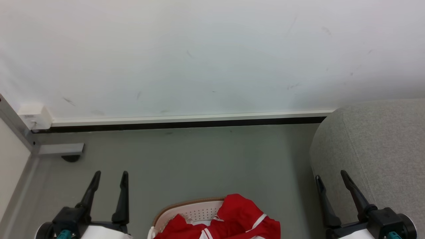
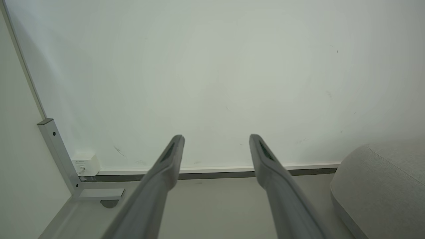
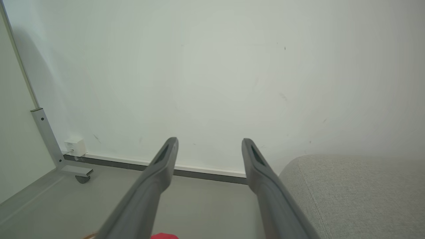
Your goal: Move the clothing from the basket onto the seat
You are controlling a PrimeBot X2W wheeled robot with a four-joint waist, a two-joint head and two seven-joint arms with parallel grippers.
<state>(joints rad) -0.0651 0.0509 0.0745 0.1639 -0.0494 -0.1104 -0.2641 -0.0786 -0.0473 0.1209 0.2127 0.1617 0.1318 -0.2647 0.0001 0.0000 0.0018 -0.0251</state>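
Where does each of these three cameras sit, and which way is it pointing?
Head view: on the head, facing forward and down at the basket of red clothing; left gripper and right gripper, both open.
Left wrist view: left wrist, along its own fingers toward the wall.
Right wrist view: right wrist, same aim, own fingers.
Shared: grey sofa at right.

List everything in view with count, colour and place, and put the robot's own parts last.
clothing: one heap, red with white stripes, in the basket
basket: one, white with brown rim, on the floor, bottom centre
seat: one, light grey, right side
wall box: one, white, at the wall's foot, far left
metal frame: one, grey, left corner
floor: grey
wall: white, scuffed
left fingers: two, dark, spread open, lower left
right fingers: two, dark, spread open, lower right, by the seat
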